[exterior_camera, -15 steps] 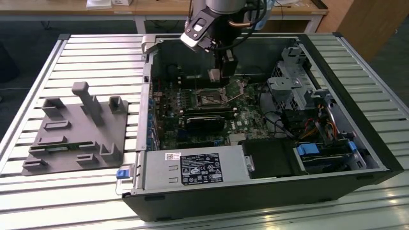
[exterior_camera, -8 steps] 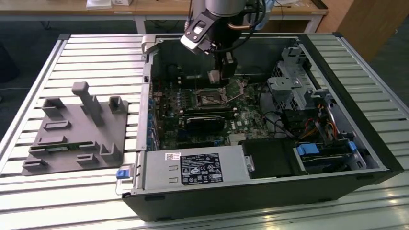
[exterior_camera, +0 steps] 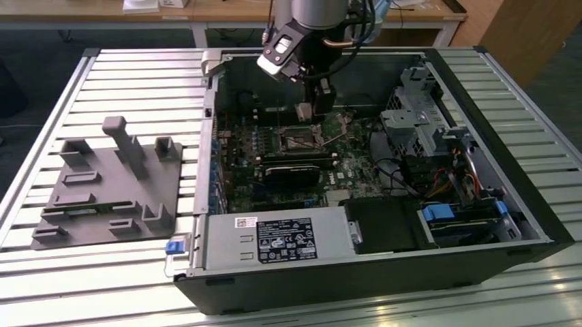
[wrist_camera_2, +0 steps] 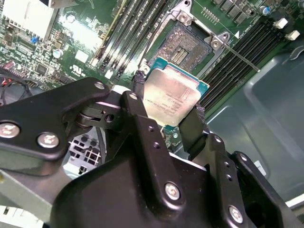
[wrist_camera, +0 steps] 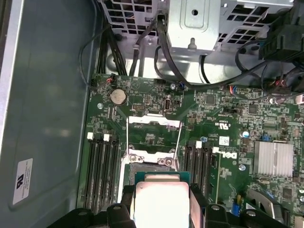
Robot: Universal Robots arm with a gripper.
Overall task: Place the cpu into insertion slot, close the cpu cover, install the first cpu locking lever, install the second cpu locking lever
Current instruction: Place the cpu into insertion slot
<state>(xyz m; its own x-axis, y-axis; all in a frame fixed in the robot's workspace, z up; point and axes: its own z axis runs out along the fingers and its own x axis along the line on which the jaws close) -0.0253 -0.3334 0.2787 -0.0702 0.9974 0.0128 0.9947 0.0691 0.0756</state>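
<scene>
Placement is judged in hand: the cpu [wrist_camera_2: 173, 97] is gripped between the fingers of the gripper [wrist_camera_2: 169, 95] over the insertion slot [exterior_camera: 296, 141], upper middle of the exterior view, and square alignment before lowering is called for.

Slatted metal table [exterior_camera: 91, 293] — pale wooden desk [exterior_camera: 236, 12] behind

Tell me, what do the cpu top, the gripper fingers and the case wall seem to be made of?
The cpu has a metal top: dull silver with a soft sheen, and a green board edge around it. The fingers holding it are black and matte; anodised metal or hard plastic, I cannot tell which. The case wall looks like sheet metal, flat and thin, with a smooth grey finish.
</scene>
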